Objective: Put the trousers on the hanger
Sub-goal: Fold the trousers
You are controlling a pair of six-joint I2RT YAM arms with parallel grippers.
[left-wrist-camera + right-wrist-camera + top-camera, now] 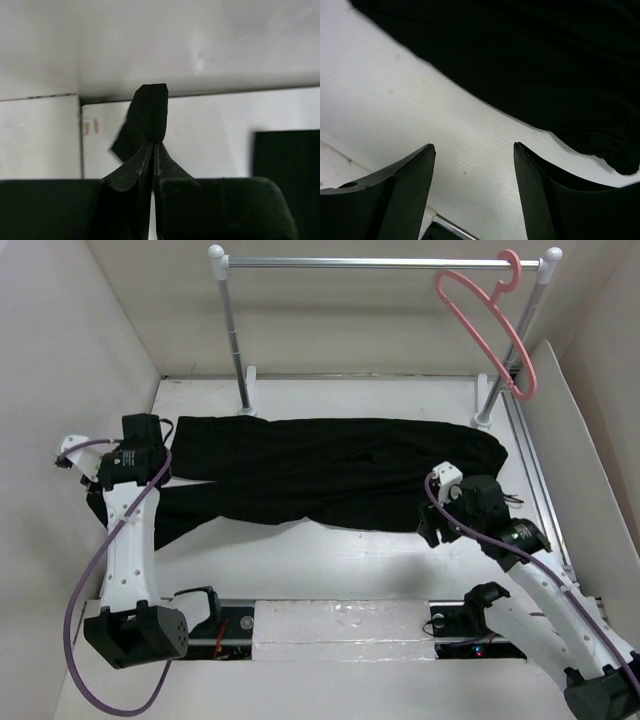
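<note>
The black trousers [330, 470] lie spread flat across the table, left to right. The pink hanger [490, 325] hangs by its hook at the right end of the silver rail, apart from both grippers. My left gripper [158, 462] is at the trousers' left end. In the left wrist view it [154, 144] is shut, and a fold of the black fabric [149, 112] sticks up from between its tips. My right gripper [432, 525] is at the trousers' near right edge. In the right wrist view it [474, 146] is open and empty over bare table, with the trousers [530, 60] just beyond its tips.
The silver rail [380, 262] on white posts spans the back; its feet [247, 400] stand at the trousers' far edge. White walls close in the table [330, 560] on the left and back. A metal track [535, 470] runs along the right side.
</note>
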